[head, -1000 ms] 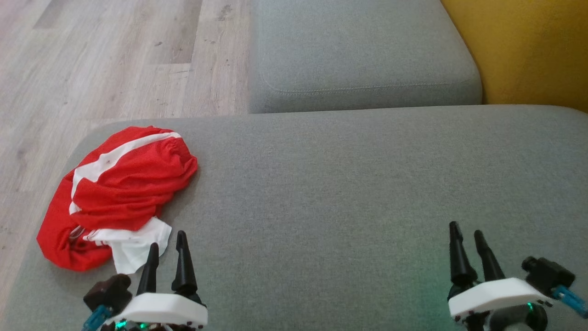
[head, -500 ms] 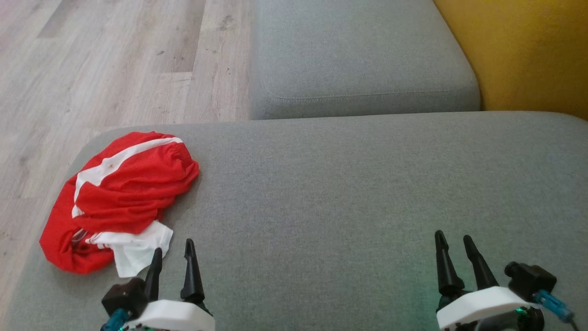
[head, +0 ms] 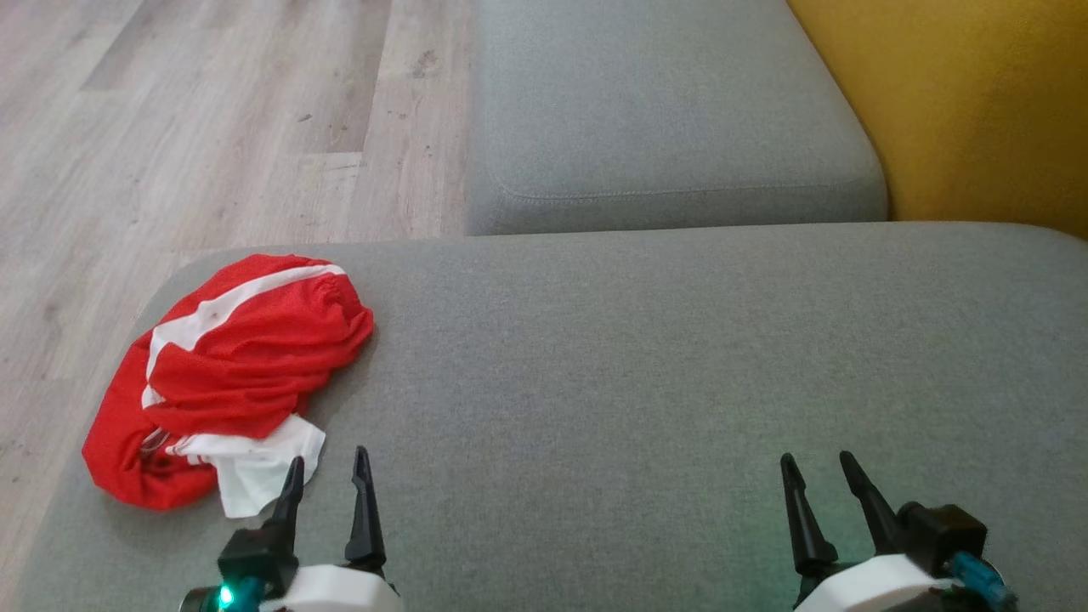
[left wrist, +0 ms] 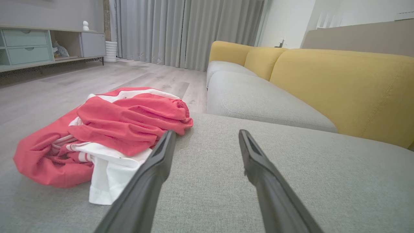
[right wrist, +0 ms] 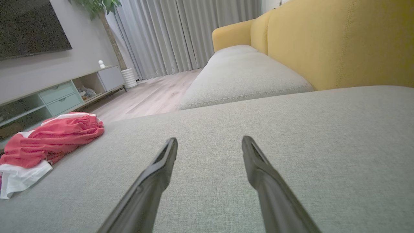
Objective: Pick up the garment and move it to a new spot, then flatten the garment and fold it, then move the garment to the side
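The garment is a crumpled red piece with white stripes and a white part sticking out, lying at the left end of the grey cushion. It appears again in the left wrist view and far left in the right wrist view. My left gripper stands open just right of the garment's white edge, apart from it, nothing between its fingers. Near the cushion's front right, my right gripper is open and empty over bare fabric.
A second grey seat cushion lies beyond, with a yellow sofa back on the right. Wooden floor borders the cushion's left edge. A low cabinet and curtains stand far off.
The whole head picture has shifted, so the camera moved. Both grippers sit lower in the picture, with less of their white bodies showing. The garment lies as before.
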`<state>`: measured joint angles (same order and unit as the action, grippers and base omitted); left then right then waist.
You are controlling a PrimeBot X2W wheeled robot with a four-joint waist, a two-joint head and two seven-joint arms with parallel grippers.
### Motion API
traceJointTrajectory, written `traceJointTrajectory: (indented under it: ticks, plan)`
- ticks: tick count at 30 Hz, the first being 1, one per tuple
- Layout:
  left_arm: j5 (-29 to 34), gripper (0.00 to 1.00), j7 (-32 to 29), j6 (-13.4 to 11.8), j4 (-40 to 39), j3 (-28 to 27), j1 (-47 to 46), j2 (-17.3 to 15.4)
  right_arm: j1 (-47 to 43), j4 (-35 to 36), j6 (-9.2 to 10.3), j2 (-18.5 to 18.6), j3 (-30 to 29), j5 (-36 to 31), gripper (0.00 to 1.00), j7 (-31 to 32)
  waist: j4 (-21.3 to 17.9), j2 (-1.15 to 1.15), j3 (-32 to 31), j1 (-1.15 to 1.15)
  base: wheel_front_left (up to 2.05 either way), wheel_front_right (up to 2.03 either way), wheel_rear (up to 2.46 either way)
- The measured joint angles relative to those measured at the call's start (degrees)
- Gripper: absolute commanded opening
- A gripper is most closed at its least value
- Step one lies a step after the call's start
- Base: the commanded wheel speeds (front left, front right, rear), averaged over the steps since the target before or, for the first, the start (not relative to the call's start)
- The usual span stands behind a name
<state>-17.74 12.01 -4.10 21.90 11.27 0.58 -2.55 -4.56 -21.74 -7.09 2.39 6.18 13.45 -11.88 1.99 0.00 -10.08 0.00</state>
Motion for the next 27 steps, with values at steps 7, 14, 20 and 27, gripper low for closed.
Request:
traceJointTrajectory:
  ticks: [7,14,20,27]
  plan:
    - [5.2,1.0,1.2,0.0,0.8,0.4,0.0,0.0,-0.4,-0.8,0.0,0.0,-1.3,-6.9,1.0,-1.3,0.6,0.0,-0.6,0.0,0.0,0.0,0.0]
    - [9.2,1.0,2.1,0.0,2.4,1.5,0.0,-0.1,-1.0,-1.6,0.0,0.0,-3.1,-12.5,1.0,-2.1,0.7,0.0,-1.2,0.0,0.0,0.0,0.0]
    - [10.3,1.0,2.3,0.0,3.8,1.6,0.1,-0.1,-1.0,-1.6,0.0,0.0,-3.1,-13.5,1.0,-2.3,0.2,0.0,-1.2,0.0,0.0,0.0,0.0]
    - [10.2,1.0,2.3,-0.5,4.1,1.5,0.1,-0.1,-1.0,-1.5,0.0,0.0,-3.4,-13.5,1.0,-2.3,0.5,0.0,-0.8,0.0,0.0,0.0,0.0]
